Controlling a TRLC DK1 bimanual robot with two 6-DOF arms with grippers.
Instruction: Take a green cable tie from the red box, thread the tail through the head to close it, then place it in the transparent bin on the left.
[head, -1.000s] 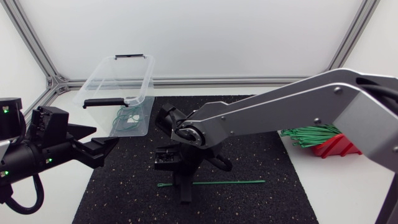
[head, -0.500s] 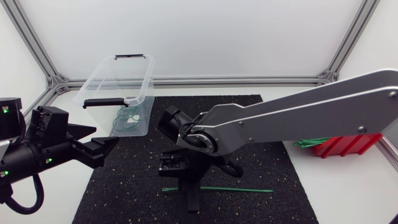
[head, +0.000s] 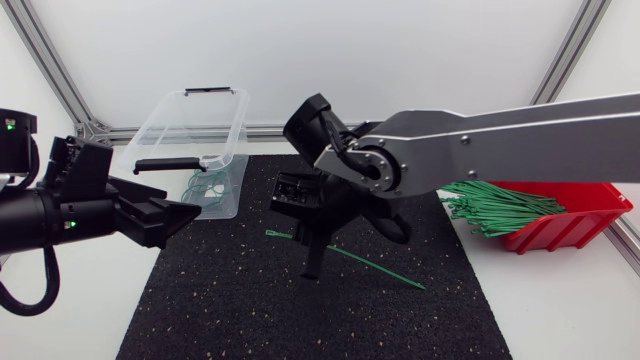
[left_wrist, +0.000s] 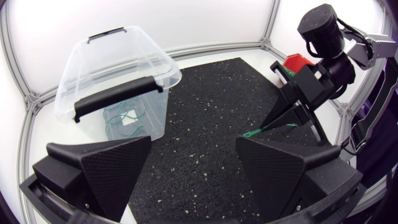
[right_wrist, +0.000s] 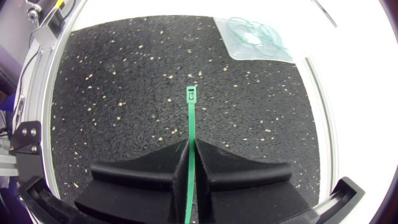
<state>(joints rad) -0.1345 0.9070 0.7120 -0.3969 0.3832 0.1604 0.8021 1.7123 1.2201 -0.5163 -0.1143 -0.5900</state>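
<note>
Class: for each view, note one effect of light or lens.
Head view: even light, barely any shadow under the right gripper on the black mat. Left wrist view: pale sheen on the transparent bin. Right wrist view: the mat's straight edges bow outward.

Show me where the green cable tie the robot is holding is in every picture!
Head view: the cable tie slants over the black mat, pinched by the right gripper.
Left wrist view: the tie sticks out of the right gripper, ahead of the open left gripper.
Right wrist view: it sits between the gripper's own fingers, head toward the bin.
Shared landmark: the transparent bin.
</note>
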